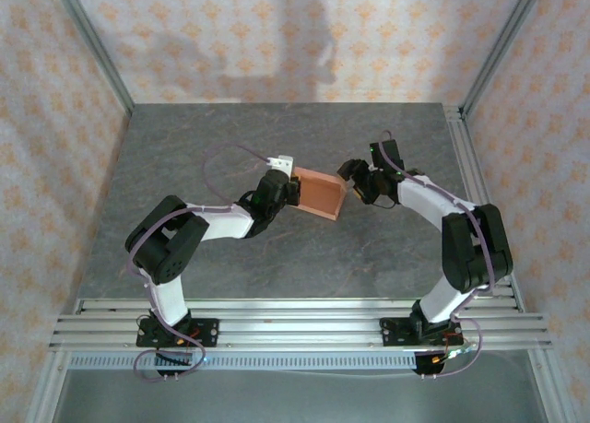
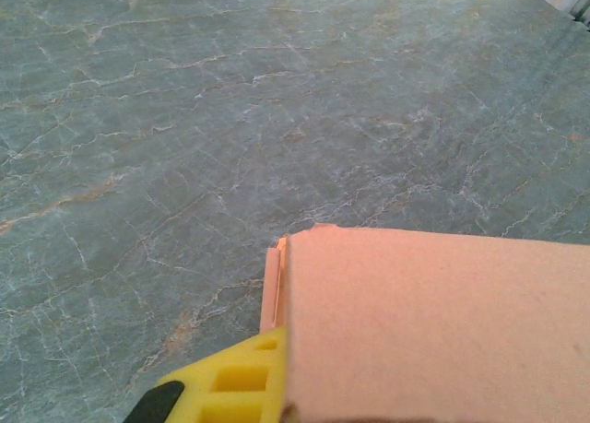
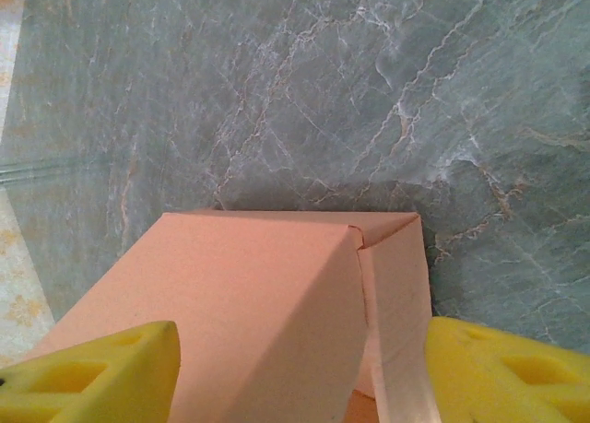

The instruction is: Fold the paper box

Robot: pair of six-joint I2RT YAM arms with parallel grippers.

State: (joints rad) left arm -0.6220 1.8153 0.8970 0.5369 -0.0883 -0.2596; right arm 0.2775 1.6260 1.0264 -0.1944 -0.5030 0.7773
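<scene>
Your paper box [image 1: 318, 194] stands mid-worktop [image 1: 230, 257], already raised into box form, its left wall pinched by your left gripper [image 1: 288, 182], while your right gripper [image 1: 354, 180] hangs spread astride the right end, where one flap looks not yet tucked.
</scene>
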